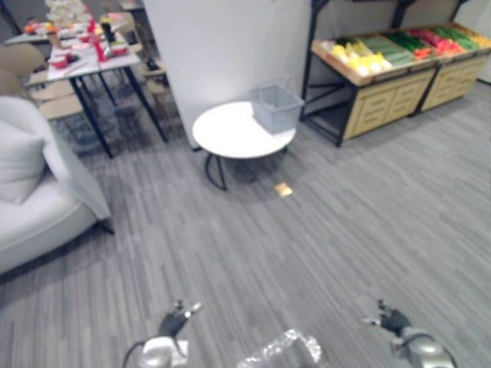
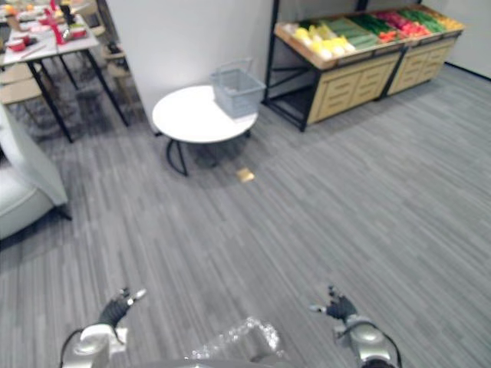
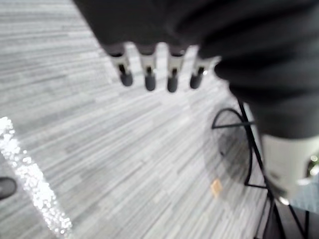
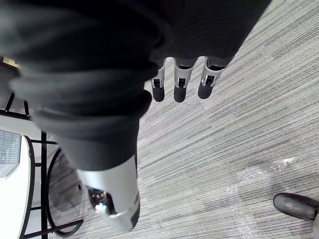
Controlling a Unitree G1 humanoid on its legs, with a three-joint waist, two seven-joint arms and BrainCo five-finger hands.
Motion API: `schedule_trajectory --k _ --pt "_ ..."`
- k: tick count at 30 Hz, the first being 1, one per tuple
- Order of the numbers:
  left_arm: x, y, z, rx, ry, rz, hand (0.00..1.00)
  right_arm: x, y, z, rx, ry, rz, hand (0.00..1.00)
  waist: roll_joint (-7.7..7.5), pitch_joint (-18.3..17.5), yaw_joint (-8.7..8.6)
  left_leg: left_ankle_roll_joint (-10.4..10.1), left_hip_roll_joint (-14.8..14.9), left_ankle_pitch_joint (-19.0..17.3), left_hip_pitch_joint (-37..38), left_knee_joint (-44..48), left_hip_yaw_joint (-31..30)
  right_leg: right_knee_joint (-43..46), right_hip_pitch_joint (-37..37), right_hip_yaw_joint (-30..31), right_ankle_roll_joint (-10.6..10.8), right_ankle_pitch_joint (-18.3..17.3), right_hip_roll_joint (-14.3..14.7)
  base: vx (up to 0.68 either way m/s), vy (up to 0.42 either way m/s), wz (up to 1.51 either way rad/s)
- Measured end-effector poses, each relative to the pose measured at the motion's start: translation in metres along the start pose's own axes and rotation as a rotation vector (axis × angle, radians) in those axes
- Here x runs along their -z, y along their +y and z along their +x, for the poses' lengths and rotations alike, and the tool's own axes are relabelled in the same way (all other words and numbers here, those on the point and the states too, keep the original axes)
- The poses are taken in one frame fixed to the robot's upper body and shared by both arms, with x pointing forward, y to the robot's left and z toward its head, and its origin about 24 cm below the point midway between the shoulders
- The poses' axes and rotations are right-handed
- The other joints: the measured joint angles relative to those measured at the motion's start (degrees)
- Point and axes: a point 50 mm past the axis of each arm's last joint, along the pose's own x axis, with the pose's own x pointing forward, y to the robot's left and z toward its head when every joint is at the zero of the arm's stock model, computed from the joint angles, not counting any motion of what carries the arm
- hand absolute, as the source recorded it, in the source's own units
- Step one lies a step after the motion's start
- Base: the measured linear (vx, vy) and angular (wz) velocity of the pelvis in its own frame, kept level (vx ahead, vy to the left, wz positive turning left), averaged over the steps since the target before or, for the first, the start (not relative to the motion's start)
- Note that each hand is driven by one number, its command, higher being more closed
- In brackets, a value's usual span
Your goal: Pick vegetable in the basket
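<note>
Robot stands on grey plank floor (image 1: 345,230), well back from the goods.

Left hand (image 1: 175,320) low in front of it, over bare floor. Fingers (image 3: 149,82) straight, in a loose row with small gaps, nothing between them and the thumb.

Right hand (image 1: 391,318) likewise low, on the other side. Fingers (image 4: 180,89) straight and relaxed, holding nothing. The two hands are well apart.

Basket (image 1: 276,107): grey, rectangular, upright on a round white counter (image 1: 230,134) with dark curved legs. It sits at the counter's far right edge, the side nearest the produce stand (image 1: 383,84). Thin handles raised above the rim. One corner is turned toward the robot, so its long axis runs slantwise across the counter. Cannot tell what lies inside.

Vegetables (image 1: 399,46): all on the sloping top of the wooden produce stand, against the far wall to the right of the counter, apart from the basket. The stand's long axis runs from the counter away to the right. The vegetables lie in bands along it: yellow ones (image 1: 357,57) at the near end, green in the middle, red (image 1: 430,37) further along. The bands run crosswise, from the stand's back to its front lip. Which way single pieces point is too small to tell.

Small tan scrap (image 1: 284,189) on the floor just in front of the counter.

Pale sofa (image 1: 38,199) off to the left.
</note>
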Motion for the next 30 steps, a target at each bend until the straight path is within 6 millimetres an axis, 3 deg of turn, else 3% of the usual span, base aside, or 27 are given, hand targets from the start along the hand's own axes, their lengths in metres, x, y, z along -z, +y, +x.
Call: schedule_trajectory --k 7,10,12,14,15,16,18,19,20,21,24,26,27,28,29,30 --pt "0.0 -0.005 0.0 0.008 0.0 -0.011 0.0 0.003 0.001 -0.001 -0.002 0.009 0.002 0.0 -0.36 0.1 -0.03 -0.2 0.0 -0.6 -1.7 1.9 -0.1 0.8 -1.2 -0.3 0.0 -0.2 -0.2 0.0 -0.006 0.02" --pt "0.0 -0.005 0.0 0.004 0.001 -0.01 0.0 0.002 0.006 0.0 -0.008 0.001 0.041 0.0 -0.6 0.3 -0.11 -0.7 0.5 -5.0 -6.3 9.5 0.4 5.8 -4.6 -0.2 -0.7 -3.2 -0.4 -0.03 -0.029 -0.02" --pt "0.001 -0.008 0.0 0.003 0.004 -0.016 0.0 0.006 0.007 -0.001 -0.009 0.009 0.065 0.0 0.94 0.9 -0.13 -2.8 4.9 -12.9 -11.8 22.8 4.7 11.7 -6.8 -0.6 -2.1 -6.8 0.7 -0.04 -0.069 -0.03" --pt "0.003 -0.011 -0.001 0.006 0.003 -0.033 0.0 0.013 0.007 -0.004 -0.007 0.034 0.03 0.0 2.47 1.1 -0.03 -3.7 9.4 -15.0 -15.4 33.9 6.7 12.6 -6.8 -0.2 -2.9 -8.1 2.5 0.05 -0.031 -0.08" --pt "0.002 -0.012 -0.001 0.001 0.0 -0.049 0.0 0.016 0.007 -0.005 -0.006 0.043 0.028 0.0 3.5 1.7 0.1 -3.6 11.4 -12.8 -19.5 43.3 6.3 13.1 -6.4 -0.1 -2.8 -8.6 3.1 0.11 -0.053 -0.33" --pt "0.01 -0.014 -0.004 -0.008 0.02 -0.084 0.0 0.022 0.008 -0.007 -0.005 0.059 0.027 0.0 3.74 2.3 0.16 -3.5 12.6 -5.6 -25.2 54.9 4.0 14.1 -5.8 0.9 -3.2 -9.2 3.3 0.11 -0.06 -0.4" --pt "0.02 -0.016 -0.009 -0.008 0.046 -0.105 0.0 0.028 0.008 -0.009 -0.003 0.077 0.026 0.0 3.08 4.0 0.42 -3.6 12.8 0.6 -28.5 61.9 3.8 14.4 -3.5 3.0 -3.8 -10.1 2.9 0.19 0.004 -0.39" --pt "0.027 -0.019 -0.012 -0.004 0.065 -0.111 0.0 0.031 0.006 -0.01 0.006 0.088 0.031 0.0 3.13 4.3 0.18 -3.9 11.6 -4.7 -28.6 60.7 3.4 14.7 -2.5 3.8 -3.8 -10.8 2.4 0.29 0.074 -0.36" --pt "0.03 -0.022 -0.014 0.005 0.074 -0.115 0.0 0.032 0.003 -0.011 0.017 0.088 0.035 0.0 3.12 4.4 0.2 -4.1 9.6 -8.5 -28.5 53.6 3.9 15.5 -2.0 4.8 -3.7 -11.8 1.6 0.23 0.061 -0.31" --pt "0.031 -0.023 -0.014 0.007 0.075 -0.113 0.0 0.031 0.003 -0.011 0.019 0.08 0.027 0.0 3.17 4.4 0.33 -4.3 8.7 -8.9 -28.7 46.7 5.1 15.9 -1.7 5.3 -3.7 -12.6 1.4 0.27 0.082 -0.32" --pt "0.036 -0.018 -0.02 -0.01 0.065 -0.12 0.0 0.027 0.001 -0.01 0.021 0.048 0.02 0.0 3.91 4.3 1.74 -4.0 7.7 -5.7 -27.7 26.7 7.0 17.5 0.1 7.1 -3.7 -16.4 2.5 0.24 0.112 -0.38" --pt "0.04 -0.013 -0.022 -0.022 0.076 -0.12 0.0 0.024 0.002 -0.009 0.017 0.029 0.018 0.0 2.98 3.7 2.99 -1.4 7.7 -4.2 -28.3 26.5 6.7 20.0 0.2 8.6 -3.5 -19.8 2.2 0.39 0.237 -0.59" --pt "0.042 -0.008 -0.023 -0.025 0.08 -0.103 0.0 0.027 0.011 -0.009 0.001 0.034 0.031 0.0 0.25 2.1 3.37 -0.4 6.9 -3.9 -28.8 30.4 8.6 21.1 0.0 8.0 -1.8 -21.8 -0.7 0.59 0.282 -0.74" --pt "0.045 0.0 -0.026 -0.03 0.086 -0.079 0.0 0.025 0.019 -0.008 -0.019 0.022 0.04 0.0 -1.96 1.5 3.72 0.9 5.8 -5.0 -26.8 31.1 10.8 32.3 -3.6 4.0 1.2 -22.3 -4.7 0.49 0.224 -0.78" --pt "0.046 0.003 -0.025 -0.033 0.095 -0.072 0.0 0.016 0.025 -0.003 -0.034 -0.002 0.046 0.0 -3.5 1.8 3.6 2.2 4.8 -5.9 -25.9 31.0 11.5 40.9 -7.9 1.6 1.2 -20.5 -6.8 0.56 0.255 -0.53" --pt "0.043 0.002 -0.023 -0.029 0.091 -0.064 0.0 0.012 0.032 -0.001 -0.05 -0.016 0.053 0.0 -4.35 1.9 2.06 3.4 4.0 -7.4 -24.3 30.3 11.7 53.1 -14.5 -2.6 -0.2 -14.8 -10.3 0.32 0.164 -0.13"
